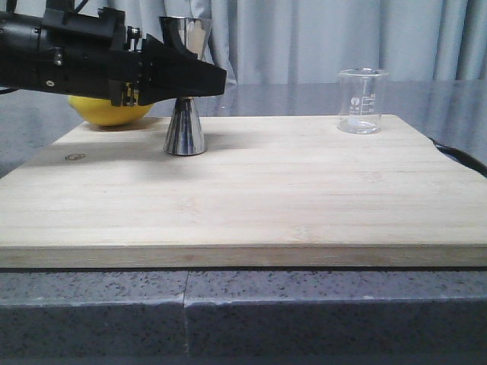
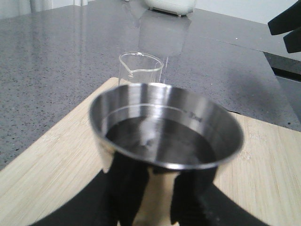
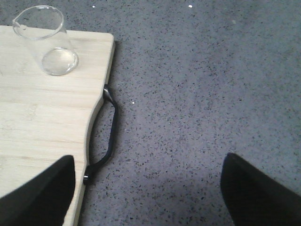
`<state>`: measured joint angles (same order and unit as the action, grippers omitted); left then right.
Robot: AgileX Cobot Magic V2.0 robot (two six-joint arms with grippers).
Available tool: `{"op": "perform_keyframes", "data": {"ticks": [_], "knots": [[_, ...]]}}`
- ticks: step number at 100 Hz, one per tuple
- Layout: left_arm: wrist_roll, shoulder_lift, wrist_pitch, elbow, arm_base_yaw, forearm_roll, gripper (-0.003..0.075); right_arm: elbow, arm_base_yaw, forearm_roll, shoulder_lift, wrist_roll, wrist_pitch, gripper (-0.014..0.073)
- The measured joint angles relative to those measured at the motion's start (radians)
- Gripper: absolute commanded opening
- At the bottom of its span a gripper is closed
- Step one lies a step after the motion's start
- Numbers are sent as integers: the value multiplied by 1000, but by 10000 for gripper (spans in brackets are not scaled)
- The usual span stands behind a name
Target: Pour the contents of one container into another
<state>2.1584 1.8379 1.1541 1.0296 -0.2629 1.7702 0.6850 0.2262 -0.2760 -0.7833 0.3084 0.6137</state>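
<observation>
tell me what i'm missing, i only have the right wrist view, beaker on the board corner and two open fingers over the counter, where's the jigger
Observer: The jigger stands upright on the cutting board, toward the robot's left, well apart from the beaker.
Operator: is the left arm on it
Observer: Yes. In the front view the left gripper sits at the jigger's narrow waist, and its fingers flank the steel body in the left wrist view.
Operator: anything in the jigger
Observer: The left wrist view looks into its top cup; it reflects dark and I cannot tell whether liquid is there.
Operator: anything else around
Observer: A yellow bowl stands behind the left arm, at the board's far left edge.
</observation>
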Motion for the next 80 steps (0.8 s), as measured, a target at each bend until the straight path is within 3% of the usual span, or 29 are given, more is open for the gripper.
{"op": "perform_keyframes", "data": {"ticks": [15, 44, 63, 80], "knots": [[2, 0, 0, 0, 0, 2, 299, 0, 0, 0, 0, 0, 0, 573], [2, 0, 2, 0, 0, 2, 599, 0, 0, 0, 0, 0, 0, 573], [-39, -21, -45, 0, 0, -75, 610, 0, 0, -2, 0, 0, 0, 573], [-142, -112, -194, 0, 0, -187, 610, 0, 0, -2, 0, 0, 0, 573]]}}
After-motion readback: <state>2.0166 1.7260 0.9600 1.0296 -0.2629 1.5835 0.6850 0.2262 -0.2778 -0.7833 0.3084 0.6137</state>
